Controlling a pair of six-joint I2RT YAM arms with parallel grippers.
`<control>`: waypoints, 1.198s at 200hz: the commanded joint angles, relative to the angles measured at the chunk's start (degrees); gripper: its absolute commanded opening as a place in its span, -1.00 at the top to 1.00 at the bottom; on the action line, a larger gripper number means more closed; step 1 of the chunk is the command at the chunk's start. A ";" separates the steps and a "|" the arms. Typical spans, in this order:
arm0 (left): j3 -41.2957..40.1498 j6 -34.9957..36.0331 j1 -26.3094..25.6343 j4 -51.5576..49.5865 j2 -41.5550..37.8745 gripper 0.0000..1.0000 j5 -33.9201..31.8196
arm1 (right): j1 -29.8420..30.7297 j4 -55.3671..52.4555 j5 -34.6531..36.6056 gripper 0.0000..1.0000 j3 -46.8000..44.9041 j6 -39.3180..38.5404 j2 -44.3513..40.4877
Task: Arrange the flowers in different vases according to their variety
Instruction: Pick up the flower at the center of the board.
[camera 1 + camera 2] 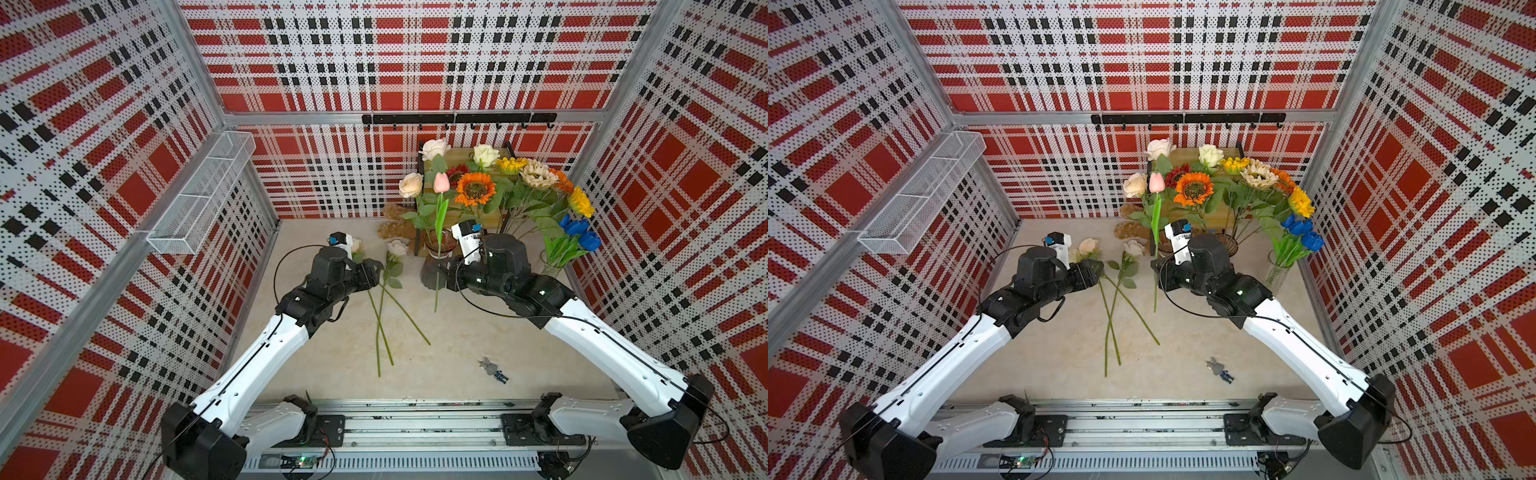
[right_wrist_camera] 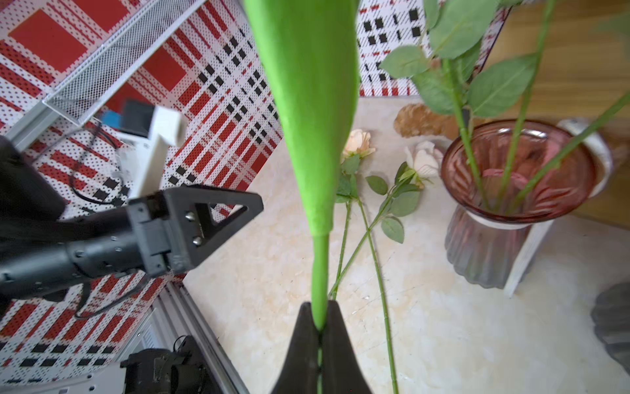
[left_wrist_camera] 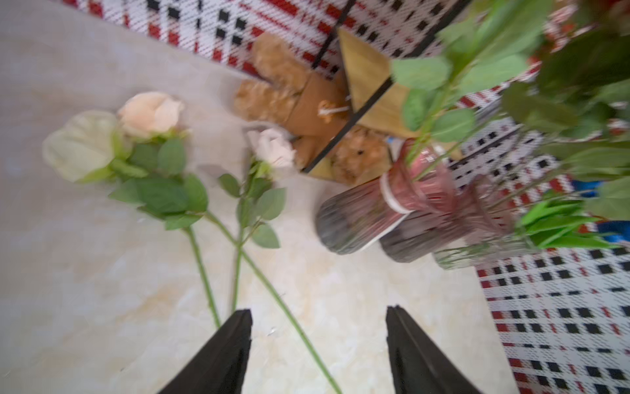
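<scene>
Tulip [image 1: 441,183] upright in right gripper [image 2: 320,327] — left gripper [image 3: 318,310] agape

- Left arm [image 1: 257,357]: stretched forward and inward, wrist turned toward the centre.
- Left gripper [image 3: 318,312]: jaws wide apart, nothing between them.
- Right arm [image 1: 611,353]: stretched forward and inward, mirroring the left.
- Right gripper [image 2: 320,324]: jaws pinched together on a tulip stem [image 2: 320,266], which stands upright.
- The two grippers face each other, apart.

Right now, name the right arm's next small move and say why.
Probably swing the pink tulip toward the clear vase: the right pincer is shut on its stem, holding it upright, and the blue tulips, its own kind, stand there.
</scene>
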 commanded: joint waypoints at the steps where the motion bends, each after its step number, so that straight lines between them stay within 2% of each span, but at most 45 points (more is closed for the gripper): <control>1: -3.50 1.36 2.55 -5.42 4.66 -0.32 -0.54 | -0.42 -4.92 6.40 1.00 2.90 -3.95 -3.76; 30: -4.55 1.66 3.38 -3.72 13.25 -0.23 0.19 | -1.82 -8.97 10.73 1.00 5.63 -6.72 -6.35; 76: -3.06 -1.04 4.47 3.71 22.72 -0.17 3.61 | -6.18 -11.90 12.57 1.00 5.87 -8.64 -10.47; 113: -5.67 -5.77 6.27 14.69 25.72 -0.11 9.89 | -8.22 -14.69 14.91 1.00 6.79 -10.05 -13.48; 207: -9.04 -13.73 7.16 33.88 32.61 0.06 12.60 | -9.92 -17.79 18.30 1.00 7.74 -12.50 -16.19; 239: -6.73 -13.39 7.16 33.67 35.81 0.12 10.57 | -10.75 -19.17 19.52 1.00 9.56 -13.73 -16.33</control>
